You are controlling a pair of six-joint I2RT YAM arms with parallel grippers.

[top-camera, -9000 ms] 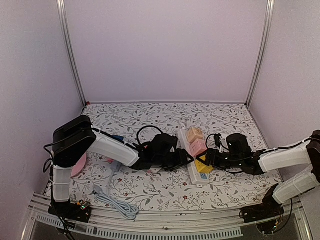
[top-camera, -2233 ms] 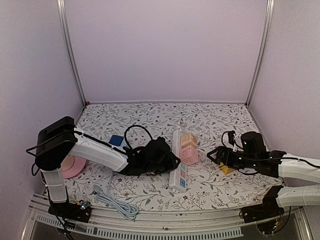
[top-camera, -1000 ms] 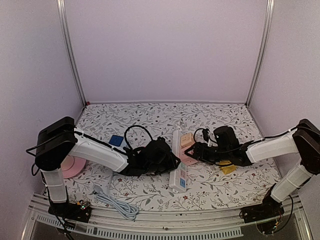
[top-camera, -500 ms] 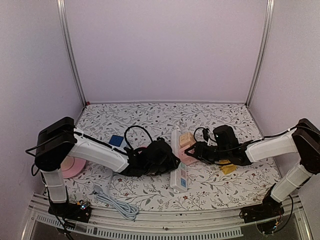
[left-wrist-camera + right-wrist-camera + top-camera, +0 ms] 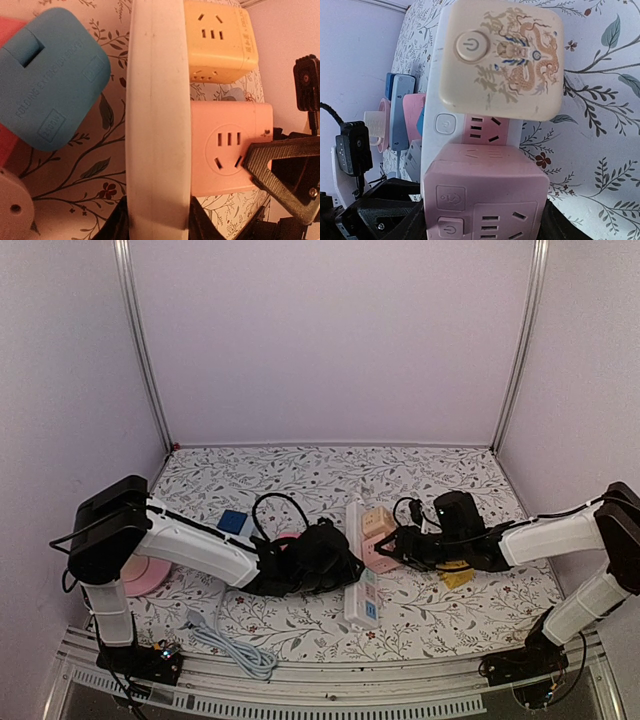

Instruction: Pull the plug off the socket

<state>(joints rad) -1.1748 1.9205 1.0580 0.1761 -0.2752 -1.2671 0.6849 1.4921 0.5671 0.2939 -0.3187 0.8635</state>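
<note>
**Item: pink cube plug (image 5: 487,195), seated in white power strip (image 5: 157,125).**

- Location: directly between the fingers of the right gripper (image 5: 388,550), at their tips. The beige cube plug (image 5: 502,57) is next along the strip, just beyond it on the far side.
- Right gripper: its fingers lie against both flanks of the pink cube plug. Judged from the wrist view, it is clamped on it.
- Left gripper (image 5: 345,568): closed around the power strip body from the opposite side, bracing it just across from the pink cube plug.
- Key relation: the strip's long axis runs crosswise to both grippers, near to far across the tabletop (image 5: 300,475). It seems to lie on its edge, with the socket face turned toward the right arm. The plug therefore projects from that face straight at the right gripper. The pull likely runs back along that gripper's own approach line, away from the left one. The right arm is the one on the plug.
- Other pieces: a yellow plug (image 5: 456,579) lies loose on the tabletop behind the right gripper. A blue adapter (image 5: 50,75) lies behind the left gripper, on the side of the strip away from the plugs.
- Change on record: nine seconds back, the yellow plug sat on the strip under the right gripper. About two seconds back, that gripper was well off to the side, by the yellow plug. It has since closed in on the pink cube plug. In the last half second, the strip's near end has swung slightly toward the right arm.
</note>
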